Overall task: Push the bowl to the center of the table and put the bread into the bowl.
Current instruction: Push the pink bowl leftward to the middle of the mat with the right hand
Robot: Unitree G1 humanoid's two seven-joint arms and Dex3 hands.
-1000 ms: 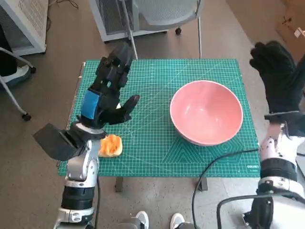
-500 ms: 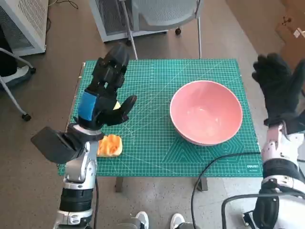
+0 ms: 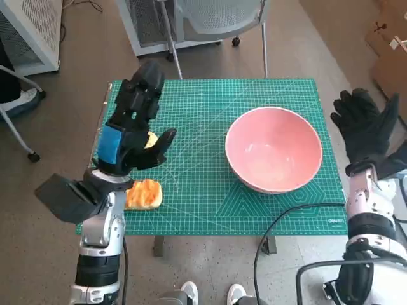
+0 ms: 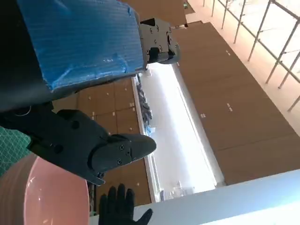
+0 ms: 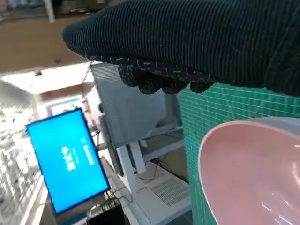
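Taking stock for you at the push step, not yet begun by the look of it.

Bowl [image 3: 275, 149]: pink, round, deep, smooth and glossy inside, empty. It sits right of centre in the head view, on the mat's right half, touched by neither hand.

Right hand [image 3: 364, 130]: black knitted glove, fingers spread, holding nothing, raised at the right edge of the frame just beside the bowl. You would judge the next move to be bringing this palm against the bowl's outer wall and sliding it leftward to mid-table.

Bread [image 3: 143, 194]: orange-gold, soft-looking, rounded lump, low in the left of the frame near the mat's front-left corner, partly covered by the left forearm.

Left hand [image 3: 130, 130]: black, rigid, blue tape over its back, fingers apart and gripping nothing, hovering above the mat beyond the bread. Its thumb does not touch the mat.

Mat [image 3: 203, 108]: green cutting mat, flat, printed with a fine white grid, covering the table.

Cable [image 3: 286, 219]: black, looping off the front edge, lower right.
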